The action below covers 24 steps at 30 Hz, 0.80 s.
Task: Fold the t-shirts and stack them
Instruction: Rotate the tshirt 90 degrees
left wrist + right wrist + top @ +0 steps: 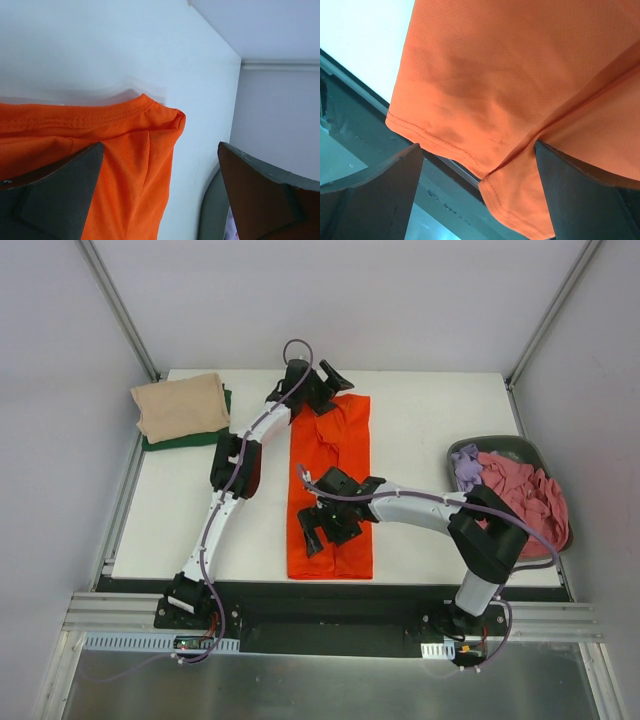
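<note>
The bright orange t-shirt (335,490) lies folded into a long strip down the middle of the white table (430,420). My left gripper (321,390) is open over the strip's far end; in the left wrist view (160,200) the far corner of the orange shirt (125,150) sits between its spread fingers (55,195). My right gripper (325,534) is open over the strip's near part; in the right wrist view (477,200) the orange hem (510,90) lies at the table's front edge. Neither gripper holds anything. A folded beige shirt (180,405) lies on a dark green one (190,439) at the back left.
A dark grey oval basket (520,448) stands at the right edge, holding a dusty pink shirt (525,495) and a lilac one (465,468). The basket's rim also shows in the left wrist view (212,210). A dark rail (350,120) runs along the table's front edge.
</note>
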Available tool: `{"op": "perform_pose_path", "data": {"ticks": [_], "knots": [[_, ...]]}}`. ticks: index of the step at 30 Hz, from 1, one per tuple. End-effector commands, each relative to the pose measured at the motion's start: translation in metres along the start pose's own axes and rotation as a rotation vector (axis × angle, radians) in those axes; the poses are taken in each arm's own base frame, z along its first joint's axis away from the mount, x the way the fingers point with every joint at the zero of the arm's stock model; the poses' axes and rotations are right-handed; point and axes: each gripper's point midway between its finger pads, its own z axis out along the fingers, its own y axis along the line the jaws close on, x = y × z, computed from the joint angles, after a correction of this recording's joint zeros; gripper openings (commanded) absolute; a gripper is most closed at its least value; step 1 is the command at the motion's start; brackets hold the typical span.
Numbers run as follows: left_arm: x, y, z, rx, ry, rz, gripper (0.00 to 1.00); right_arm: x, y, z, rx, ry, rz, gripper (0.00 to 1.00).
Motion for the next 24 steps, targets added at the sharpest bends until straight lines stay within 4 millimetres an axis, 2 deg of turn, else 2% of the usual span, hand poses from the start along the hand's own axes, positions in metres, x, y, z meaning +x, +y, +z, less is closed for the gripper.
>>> {"op": "perform_pose_path", "data": {"ticks": [1, 3, 5, 7, 10, 14, 16, 18, 19, 20, 21, 22, 23, 24], "knots": [[-0.033, 0.041, 0.013, -0.103, -0.175, -0.054, 0.99, -0.020, -0.005, -0.036, 0.079, -0.104, -0.016, 0.96], [-0.033, 0.040, 0.015, -0.086, -0.169, -0.060, 0.99, -0.027, -0.011, -0.045, 0.133, -0.143, -0.015, 0.96], [-0.033, 0.026, 0.012, -0.056, -0.164, -0.039, 0.99, -0.032, -0.015, -0.053, 0.166, -0.177, -0.022, 0.96], [-0.038, 0.005, 0.006, -0.015, -0.169, -0.010, 0.99, -0.038, -0.018, -0.067, 0.193, -0.226, -0.021, 0.96], [-0.049, -0.045, -0.017, 0.053, -0.183, 0.063, 0.99, -0.046, -0.024, -0.092, 0.254, -0.311, -0.023, 0.96], [-0.050, -0.121, -0.070, 0.141, -0.158, 0.190, 0.99, -0.049, -0.038, -0.138, 0.336, -0.464, 0.010, 0.96], [-0.039, -0.150, -0.100, 0.181, -0.120, 0.244, 0.99, -0.044, -0.046, -0.156, 0.360, -0.537, 0.053, 0.96], [-0.018, -0.170, -0.131, 0.211, -0.059, 0.316, 0.99, -0.034, -0.057, -0.168, 0.375, -0.590, 0.099, 0.96], [-0.006, -0.177, -0.149, 0.212, -0.028, 0.339, 0.99, -0.027, -0.064, -0.172, 0.383, -0.609, 0.124, 0.96], [0.009, -0.172, -0.163, 0.189, 0.011, 0.341, 0.99, -0.022, -0.072, -0.175, 0.398, -0.634, 0.158, 0.96], [0.021, -0.179, -0.186, 0.188, 0.016, 0.369, 0.99, -0.012, -0.082, -0.177, 0.413, -0.649, 0.192, 0.96], [0.035, -0.164, -0.200, 0.141, 0.015, 0.377, 0.99, -0.005, -0.090, -0.179, 0.424, -0.670, 0.231, 0.96], [0.047, -0.161, -0.221, 0.106, -0.018, 0.414, 0.99, 0.003, -0.097, -0.178, 0.433, -0.681, 0.264, 0.96], [0.064, -0.146, -0.240, 0.065, -0.024, 0.451, 0.99, 0.009, -0.103, -0.178, 0.433, -0.702, 0.300, 0.96]]}}
